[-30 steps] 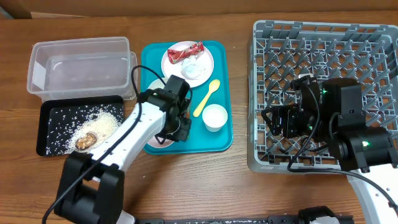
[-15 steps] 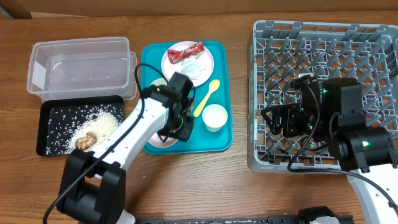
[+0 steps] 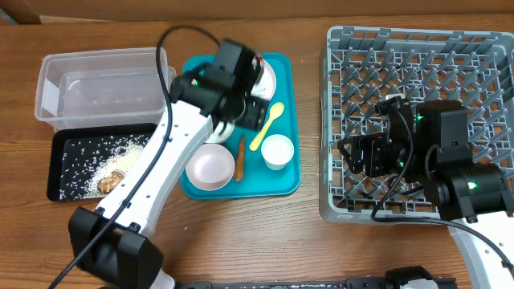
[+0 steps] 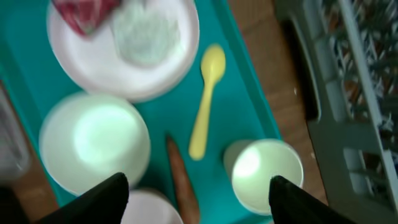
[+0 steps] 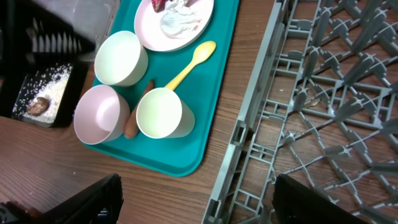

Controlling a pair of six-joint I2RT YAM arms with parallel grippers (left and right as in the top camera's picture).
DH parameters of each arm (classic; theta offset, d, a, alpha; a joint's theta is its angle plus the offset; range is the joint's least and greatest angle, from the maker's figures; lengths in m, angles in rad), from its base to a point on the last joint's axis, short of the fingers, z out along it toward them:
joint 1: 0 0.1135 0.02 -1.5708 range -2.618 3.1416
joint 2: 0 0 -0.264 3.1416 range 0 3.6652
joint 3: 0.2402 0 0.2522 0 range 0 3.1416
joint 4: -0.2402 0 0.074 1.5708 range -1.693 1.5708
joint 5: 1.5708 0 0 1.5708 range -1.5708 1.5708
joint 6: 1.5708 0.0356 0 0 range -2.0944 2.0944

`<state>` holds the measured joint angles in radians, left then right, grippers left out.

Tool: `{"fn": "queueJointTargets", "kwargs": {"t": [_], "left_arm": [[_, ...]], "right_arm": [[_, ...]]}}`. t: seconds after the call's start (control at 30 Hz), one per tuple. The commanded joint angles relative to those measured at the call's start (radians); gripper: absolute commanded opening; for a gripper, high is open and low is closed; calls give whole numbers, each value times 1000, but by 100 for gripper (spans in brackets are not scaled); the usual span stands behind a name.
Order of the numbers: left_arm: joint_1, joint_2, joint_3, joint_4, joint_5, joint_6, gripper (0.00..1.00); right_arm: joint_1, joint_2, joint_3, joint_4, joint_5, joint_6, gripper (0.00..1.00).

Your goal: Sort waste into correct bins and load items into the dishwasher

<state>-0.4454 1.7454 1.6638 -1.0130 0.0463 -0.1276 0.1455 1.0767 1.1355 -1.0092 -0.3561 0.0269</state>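
The left end effector [image 4: 199, 198] hangs over the far half of the teal tray [image 3: 289, 172], its jaws wide and nothing between them. Below it, at the tray's far edge, lies the plate [image 4: 124, 56], bearing the red wrapper [image 4: 84, 12] and the napkin [image 4: 146, 34]. A white bowl [image 4: 93, 143] stands upright just beside the plate, toward the tray's left edge. The pink bowl [image 3: 210, 166] sits in the tray's near left corner, also upright. The carrot [image 3: 239, 156] lies just beside it, between that bowl and the cup [image 3: 278, 151]. The spoon [image 3: 267, 126] lies slantwise from the cup toward the plate, its bowl end pointing to the tray's far right corner.

The tub [image 3: 48, 88] stands at the far left of the surface. The black tray [image 3: 60, 148] lies just beside it on the near side, holding scattered rice [image 3: 132, 156] and brown scraps [image 3: 110, 182].

The rack [image 3: 337, 120] fills the right side of the surface. The right end effector [image 5: 208, 199] hovers over the rack's left edge, jaws wide and empty.
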Motion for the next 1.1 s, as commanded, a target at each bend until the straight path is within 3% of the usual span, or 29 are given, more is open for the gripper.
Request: {"fn": "queueJointTargets", "kwargs": {"t": [0.0,0.13,0.3,0.43,0.77,0.83,1.0,1.07], "left_arm": [[3,97,170,-11,-102,85,82],[29,278,397,-61,-131,171,100],[49,487,566,-71,-135,299,100],[60,593,578,-11,-135,392,100],[100,753,577,49,-128,397,99],[100,774,577,45,-124,397,91],[99,826,577,50,-123,393,54],[99,839,577,50,-122,393,43]], "right_arm": [[-2,1,14,8,-5,3,80],[-2,1,14,8,-5,3,80],[-2,1,14,7,-5,3,80],[-2,1,14,6,-5,3,80],[-2,1,14,-3,-5,3,80],[-2,1,14,-3,-5,3,80],[-2,1,14,-3,-5,3,80],[-2,1,14,-3,-5,3,80]]}}
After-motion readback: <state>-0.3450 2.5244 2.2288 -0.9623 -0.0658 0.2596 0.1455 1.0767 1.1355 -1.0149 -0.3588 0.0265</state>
